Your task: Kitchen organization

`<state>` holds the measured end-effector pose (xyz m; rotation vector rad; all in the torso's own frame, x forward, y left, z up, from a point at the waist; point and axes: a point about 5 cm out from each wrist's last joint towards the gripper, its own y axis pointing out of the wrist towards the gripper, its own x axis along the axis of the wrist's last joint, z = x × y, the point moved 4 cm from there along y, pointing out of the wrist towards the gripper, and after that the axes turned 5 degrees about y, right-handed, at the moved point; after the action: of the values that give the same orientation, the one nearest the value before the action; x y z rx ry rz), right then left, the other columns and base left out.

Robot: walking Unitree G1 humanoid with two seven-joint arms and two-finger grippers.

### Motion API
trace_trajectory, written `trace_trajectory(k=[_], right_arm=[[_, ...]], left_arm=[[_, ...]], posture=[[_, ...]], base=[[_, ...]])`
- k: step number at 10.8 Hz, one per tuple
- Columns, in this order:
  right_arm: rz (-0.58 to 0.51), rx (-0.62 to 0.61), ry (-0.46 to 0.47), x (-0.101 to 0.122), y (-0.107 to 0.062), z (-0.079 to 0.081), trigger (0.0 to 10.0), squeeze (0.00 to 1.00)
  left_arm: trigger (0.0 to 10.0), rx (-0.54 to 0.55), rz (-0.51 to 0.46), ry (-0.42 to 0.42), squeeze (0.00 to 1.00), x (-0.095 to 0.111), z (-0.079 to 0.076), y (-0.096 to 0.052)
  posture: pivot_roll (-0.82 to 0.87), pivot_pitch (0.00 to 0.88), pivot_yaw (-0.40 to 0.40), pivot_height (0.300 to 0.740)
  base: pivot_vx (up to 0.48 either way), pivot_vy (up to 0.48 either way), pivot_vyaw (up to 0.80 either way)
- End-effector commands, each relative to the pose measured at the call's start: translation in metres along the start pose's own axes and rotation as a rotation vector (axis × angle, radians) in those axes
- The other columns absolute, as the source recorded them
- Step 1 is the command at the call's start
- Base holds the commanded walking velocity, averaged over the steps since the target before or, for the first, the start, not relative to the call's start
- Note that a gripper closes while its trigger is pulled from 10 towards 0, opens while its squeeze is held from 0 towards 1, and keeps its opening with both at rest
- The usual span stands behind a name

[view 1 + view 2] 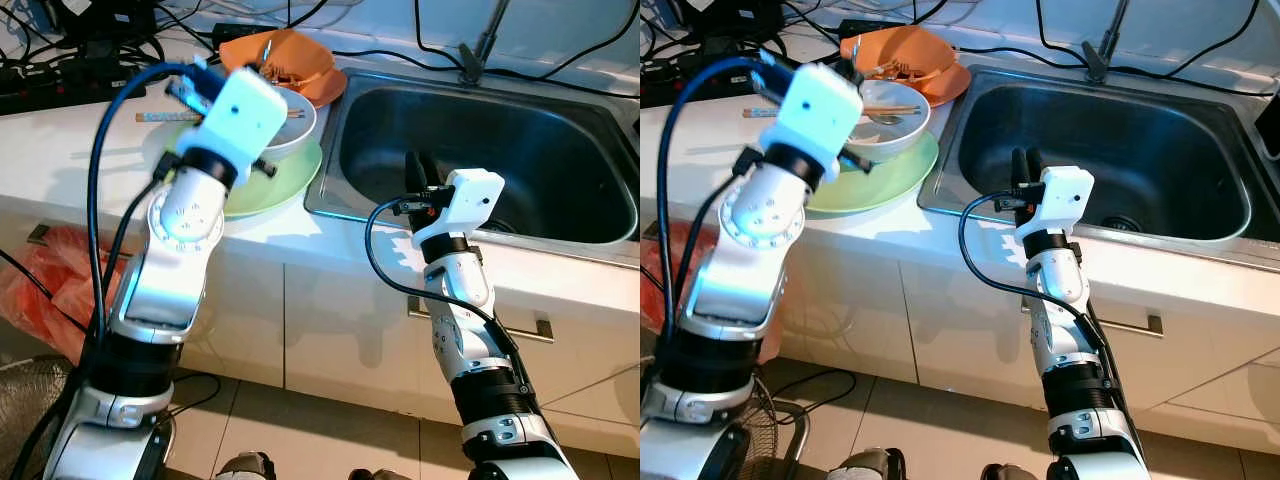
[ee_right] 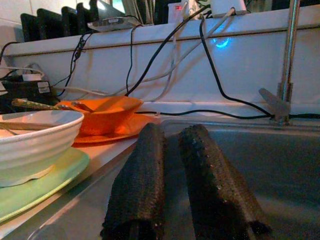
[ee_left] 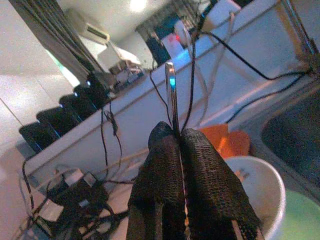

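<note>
Nearest, the cabinet front [image 1: 330,330] with a drawer handle [image 1: 1130,322] below the counter edge; an orange bag hangs from the cabinet handle at the far left.

Right gripper [image 1: 1024,168]: raised over the near rim of the steel sink [image 1: 1160,150], fingers slightly parted and grasping nothing; it appears parked over the basin, plausibly ready to receive or place items there.

Left gripper [image 3: 172,150]: lifted above the stacked dishes on the left counter, fingers clenched on a thin metal utensil [image 3: 171,95] that stands up beyond the fingertips; which kind of utensil it is cannot be told; the hold looks like a lift clear of the bowl, probably so the cutlery can be sorted apart from the crockery.

Below it, the white bowl [image 1: 895,118] sits on the green plate [image 1: 885,175], just left of the sink, with chopsticks [image 1: 902,109] resting across it; stacking keeps the counter compact.

Farther back, an orange bowl [image 1: 902,52] holds more utensils; beyond it, black cables [image 1: 90,50] run along the counter, and the faucet [image 1: 1102,45] rises behind the sink.
</note>
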<state>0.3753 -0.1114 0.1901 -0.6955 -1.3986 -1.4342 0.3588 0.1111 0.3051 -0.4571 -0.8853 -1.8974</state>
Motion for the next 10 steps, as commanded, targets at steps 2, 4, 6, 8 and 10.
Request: trace_trajectory(k=[2, 4, 6, 8, 10], right_arm=[[0.007, -0.009, 0.003, -0.003, -0.002, -0.003, 10.0, 0.00], [0.008, -0.010, 0.002, -0.003, -0.002, -0.003, 10.0, 0.00], [0.010, -0.009, 0.002, -0.004, -0.002, -0.003, 10.0, 0.00], [0.011, -0.008, 0.003, -0.004, -0.002, -0.003, 10.0, 0.00], [0.011, -0.010, 0.002, -0.004, -0.002, -0.003, 10.0, 0.00]], left_arm=[[10.0, 0.040, -0.066, 0.002, 0.00, 0.016, 0.010, 0.001], [10.0, 0.093, -0.103, -0.009, 0.00, 0.023, 0.018, 0.003], [10.0, 0.144, -0.157, -0.086, 0.00, 0.033, 0.027, 0.002], [10.0, 0.173, -0.176, -0.177, 0.00, 0.033, 0.031, 0.002], [10.0, 0.257, -0.201, -0.404, 0.00, 0.025, 0.039, 0.000]], posture=[[0.15, 0.107, -0.044, 0.740], [0.15, 0.107, -0.045, 0.740], [0.15, 0.106, -0.045, 0.740], [0.15, 0.105, -0.044, 0.740], [0.15, 0.105, -0.043, 0.740]], base=[[0.000, 0.000, 0.00], [0.000, 0.000, 0.00], [0.000, 0.000, 0.00], [0.000, 0.000, 0.00], [0.000, 0.000, 0.00]])
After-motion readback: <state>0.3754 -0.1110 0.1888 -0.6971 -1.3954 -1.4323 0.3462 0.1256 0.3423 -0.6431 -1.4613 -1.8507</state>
